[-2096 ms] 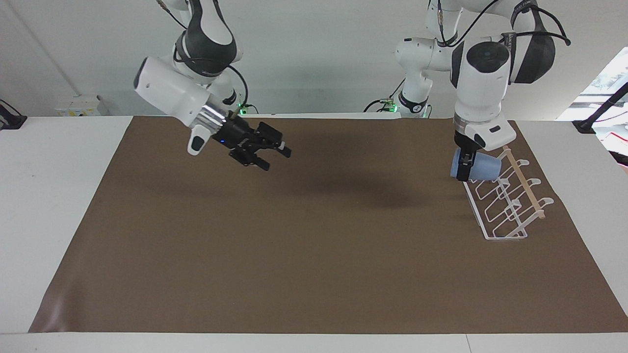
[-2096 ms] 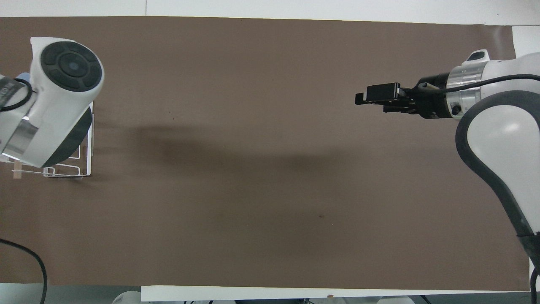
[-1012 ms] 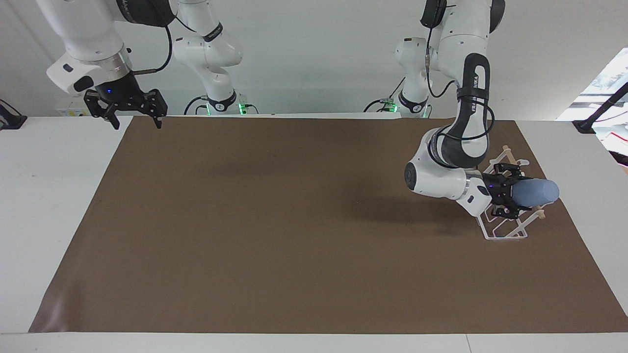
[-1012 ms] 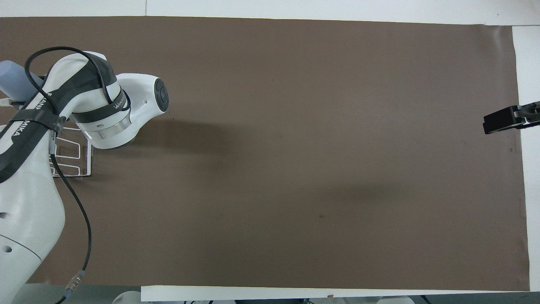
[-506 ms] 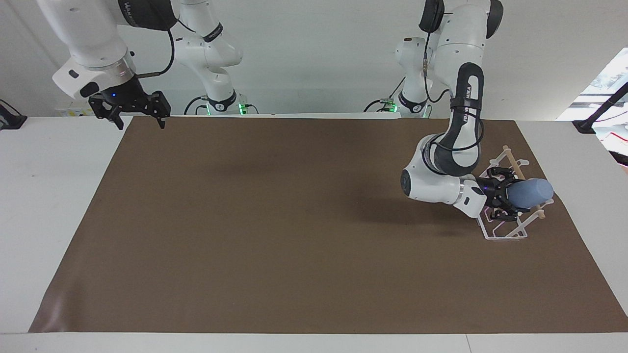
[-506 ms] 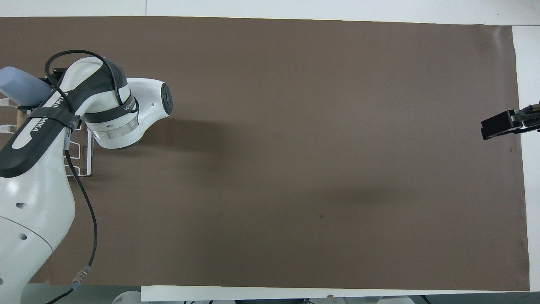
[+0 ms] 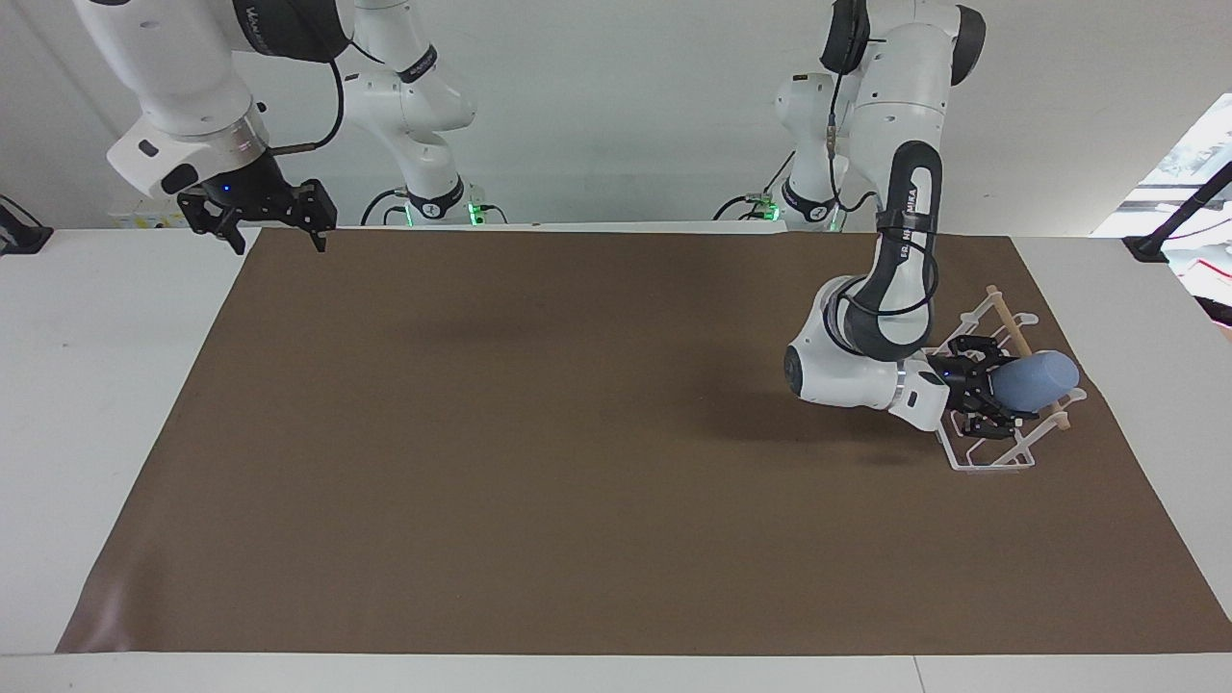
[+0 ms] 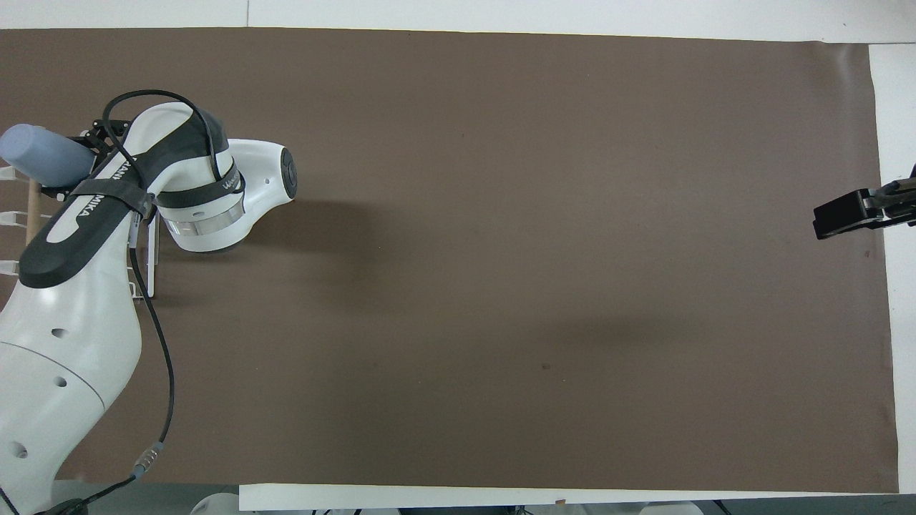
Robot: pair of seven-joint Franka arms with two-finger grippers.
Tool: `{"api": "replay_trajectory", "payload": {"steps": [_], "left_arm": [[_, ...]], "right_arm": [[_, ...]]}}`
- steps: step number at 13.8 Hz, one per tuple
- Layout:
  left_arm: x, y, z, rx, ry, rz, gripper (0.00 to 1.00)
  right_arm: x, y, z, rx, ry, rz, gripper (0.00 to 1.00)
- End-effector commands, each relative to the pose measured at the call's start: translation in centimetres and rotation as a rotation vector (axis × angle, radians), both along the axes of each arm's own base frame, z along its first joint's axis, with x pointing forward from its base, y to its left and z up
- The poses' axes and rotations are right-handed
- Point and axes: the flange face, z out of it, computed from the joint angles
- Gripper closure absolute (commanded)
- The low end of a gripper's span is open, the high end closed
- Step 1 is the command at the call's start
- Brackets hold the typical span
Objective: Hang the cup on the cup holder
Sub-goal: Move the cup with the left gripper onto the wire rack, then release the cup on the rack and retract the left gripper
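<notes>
The cup holder (image 7: 996,385) stands on the brown mat (image 7: 577,433) that covers most of the table (image 7: 96,385), near the mat's edge at the left arm's end, roughly midway between the table's edge nearest the robots and the one farthest from them. It is a white wire rack with a pale wooden rod (image 7: 1011,327) along its top. The left hand (image 7: 982,395) lies low and almost level over the rack, pointing toward the left arm's end of the table, with its fingers (image 7: 972,344) spread apart around the open end of the cup (image 7: 1035,378). The cup lies on its side, slightly tilted, its closed narrow end pointing outward past the wooden rod and its mouth turned toward the hand; it sits on the rack's upper part, though which prong carries it cannot be made out. In the overhead view the cup (image 8: 44,154) shows over the mat at the picture's left edge, partly covered by the arm's wrist and a black cable (image 8: 154,315). The right arm waits, its right hand (image 7: 272,236) raised over the mat's edge at the right arm's end, fingers apart and holding nothing; in the overhead view only its dark tip (image 8: 848,214) shows.
</notes>
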Motion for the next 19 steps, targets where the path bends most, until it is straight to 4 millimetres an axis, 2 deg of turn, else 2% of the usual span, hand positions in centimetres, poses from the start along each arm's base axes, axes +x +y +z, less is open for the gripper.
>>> {"api": "replay_trajectory", "payload": {"steps": [1,4,6,8,10,12,13,14,16,17,19], "left_arm": [[0.3,0.6,-0.8,0.027,-0.024,0.01,0.0],[1.6,0.1,0.4,0.001,-0.052,0.014,0.0],[1.5,-0.8,1.7,-0.004,-0.08,0.021,0.0],[1.3,-2.3,6.3,-0.054,-0.143,0.077,0.0],[1.8,-2.1,8.3,-0.057,-0.155,0.084,0.0],[1.8,-1.5,11.2,-0.047,-0.063,0.09,0.01],[1.4,-1.5,13.3,-0.067,-0.018,0.076,0.01],[0.7,-1.4,16.5,-0.09,0.008,0.059,0.01],[-0.7,-0.1,20.7,-0.209,0.143,0.061,0.0],[-1.1,0.7,22.2,-0.27,0.211,0.036,0.0],[-1.3,2.3,22.8,-0.396,0.318,-0.001,0.0]], "right_arm": [[-0.5,-0.2,0.0,0.008,0.008,0.005,0.01],[-0.5,-0.1,0.0,0.007,0.008,0.007,0.01],[-0.5,-0.1,0.0,0.007,0.008,0.007,0.01],[-0.5,-0.1,0.0,0.007,0.008,0.007,0.01],[-0.5,-0.1,0.0,0.007,0.008,0.007,0.01],[-0.5,-0.1,0.0,0.007,0.008,0.007,0.01],[-0.5,-0.1,0.0,0.007,0.008,0.007,0.01],[-0.5,-0.1,0.0,0.007,0.008,0.007,0.01],[-0.5,-0.1,0.0,0.007,0.008,0.007,0.01],[-0.5,-0.1,0.0,0.007,0.008,0.007,0.01],[-0.5,-0.1,0.0,0.007,0.008,0.007,0.01]]}}
